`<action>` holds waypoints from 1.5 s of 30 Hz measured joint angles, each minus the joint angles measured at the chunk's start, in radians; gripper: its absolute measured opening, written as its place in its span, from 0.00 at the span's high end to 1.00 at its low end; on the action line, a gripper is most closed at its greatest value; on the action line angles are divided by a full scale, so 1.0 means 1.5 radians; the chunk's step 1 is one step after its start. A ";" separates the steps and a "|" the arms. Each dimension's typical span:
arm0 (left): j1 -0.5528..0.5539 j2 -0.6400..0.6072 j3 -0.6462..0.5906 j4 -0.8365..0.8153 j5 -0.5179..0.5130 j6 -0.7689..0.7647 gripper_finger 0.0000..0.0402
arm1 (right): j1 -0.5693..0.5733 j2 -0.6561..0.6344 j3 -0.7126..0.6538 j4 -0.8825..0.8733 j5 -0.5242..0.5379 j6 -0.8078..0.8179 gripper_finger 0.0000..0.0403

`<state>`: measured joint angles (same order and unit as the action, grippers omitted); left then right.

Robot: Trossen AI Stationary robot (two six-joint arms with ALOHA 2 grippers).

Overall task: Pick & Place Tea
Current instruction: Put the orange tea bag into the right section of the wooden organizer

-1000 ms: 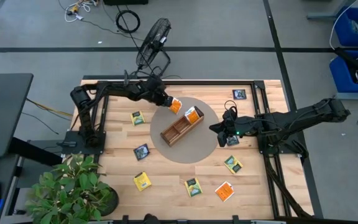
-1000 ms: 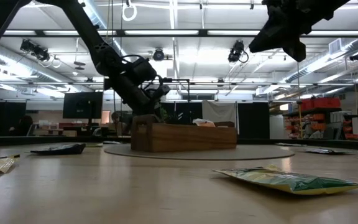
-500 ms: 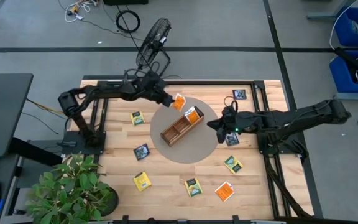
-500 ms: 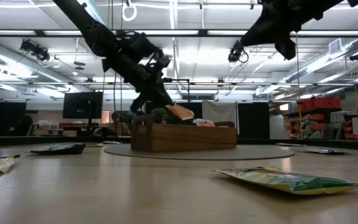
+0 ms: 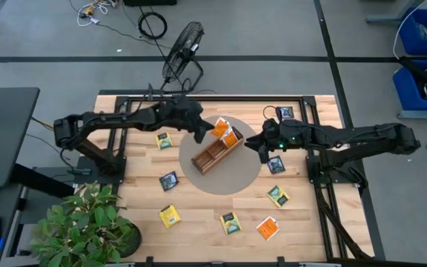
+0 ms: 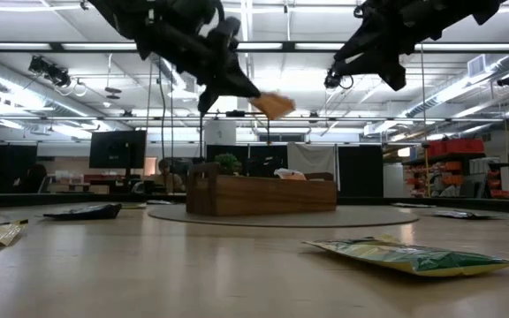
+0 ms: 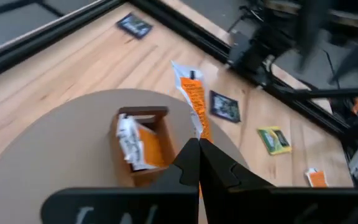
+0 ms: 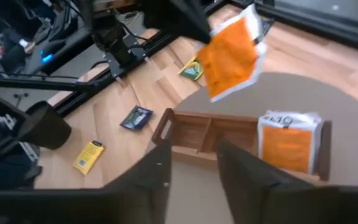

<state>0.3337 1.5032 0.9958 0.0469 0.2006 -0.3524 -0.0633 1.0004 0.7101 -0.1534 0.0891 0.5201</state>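
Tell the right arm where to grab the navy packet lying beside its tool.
Come straight down on the navy packet, which lies flat on the wooden table just off the round mat. Being thin, pinch one free edge from above with the right tool.

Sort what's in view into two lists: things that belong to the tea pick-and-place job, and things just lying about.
Part of the job:
- orange packet held up by the left gripper
- wooden tray with orange packets in one end compartment
- loose packets on the table: yellow packet, navy packet
- right gripper, open, beside the tray

Lying about:
- potted plant
- fan
- blue bins
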 joint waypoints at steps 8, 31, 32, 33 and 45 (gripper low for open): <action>-0.077 -0.004 0.000 0.000 -0.044 0.044 1.00 | -0.036 0.000 0.000 0.027 -0.005 -0.043 0.49; -0.140 -0.004 0.000 0.044 -0.107 0.086 1.00 | -0.090 0.134 0.096 0.033 -0.176 -0.083 0.48; -0.140 -0.004 0.000 0.043 -0.107 0.086 1.00 | -0.089 0.141 0.099 0.033 -0.179 -0.089 0.48; -0.139 -0.004 0.000 0.044 -0.107 0.086 1.00 | -0.089 0.146 0.101 0.034 -0.180 -0.092 0.48; -0.139 -0.004 0.000 0.043 -0.109 0.087 1.00 | -0.091 0.158 0.106 0.034 -0.212 -0.085 0.65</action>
<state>0.1257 1.4979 0.9962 0.1120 0.0368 -0.2226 -0.2005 1.2368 0.8693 -0.1029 -0.2295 0.3918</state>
